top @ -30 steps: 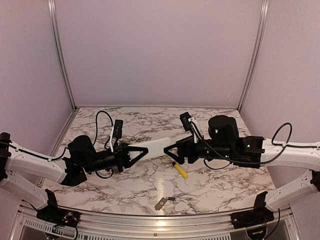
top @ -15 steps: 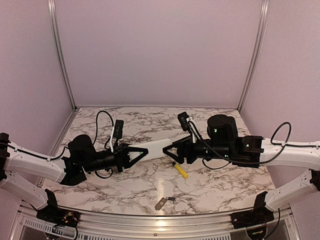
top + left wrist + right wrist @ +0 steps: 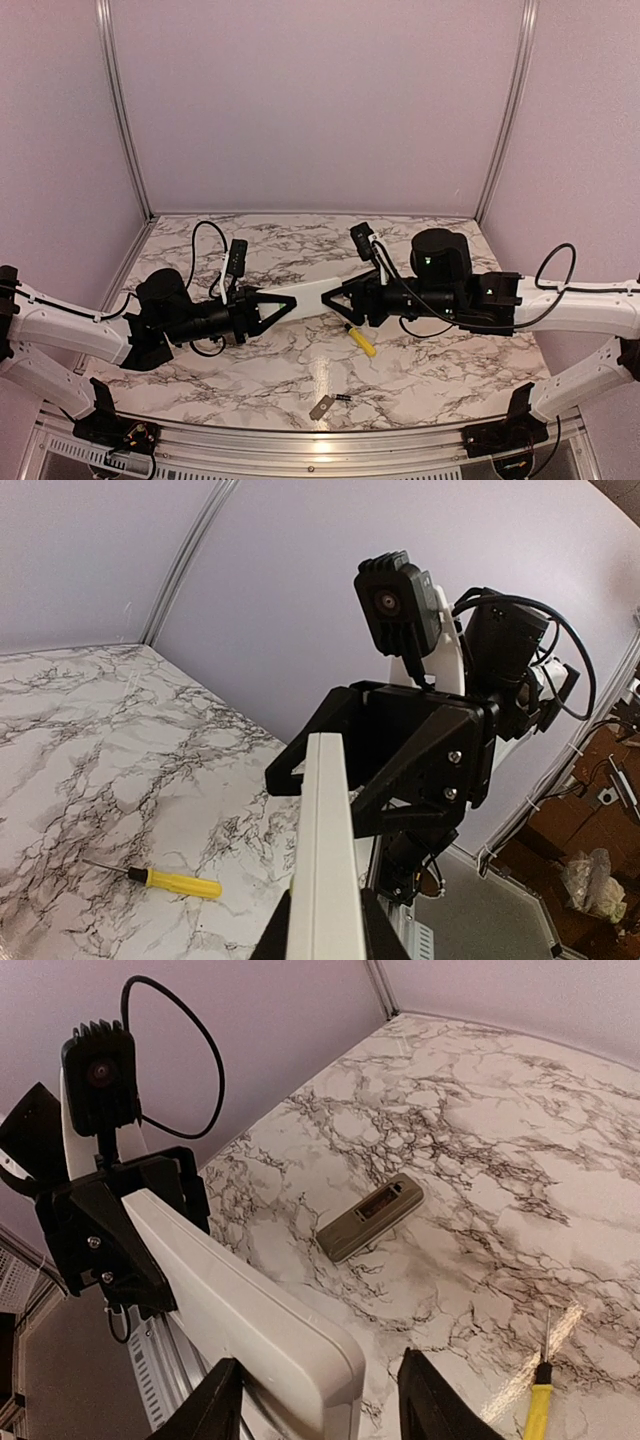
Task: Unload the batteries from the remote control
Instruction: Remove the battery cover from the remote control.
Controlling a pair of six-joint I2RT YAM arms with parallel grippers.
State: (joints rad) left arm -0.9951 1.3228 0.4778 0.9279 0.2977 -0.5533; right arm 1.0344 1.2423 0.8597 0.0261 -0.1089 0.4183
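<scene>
Left hand: clamped on the near end of the remote control, fingers pressed to its two broad faces. Only the fingertips in the left wrist view, cut off by the lower edge.

Right hand: jaws apart, straddling the remote's free end. In the right wrist view one finger close against the white body, the other clear of it with a gap showing. Contact on the close side not certain.

Remote control: white, slim, held above the table between the two hands. Long axis from the left hand up and to the right toward the right hand. Edge-on in the left wrist view, far end in view between the right hand's fingers. Battery bay not in sight in any view.

Batteries: none made out for certain. Thin dark sliver just beside the grey cover plate near the table's front edge, too small to identify.

Yellow-handled screwdriver: flat on the table below the right hand, well apart from the plate, shaft partly hidden under the hand from above.
</scene>
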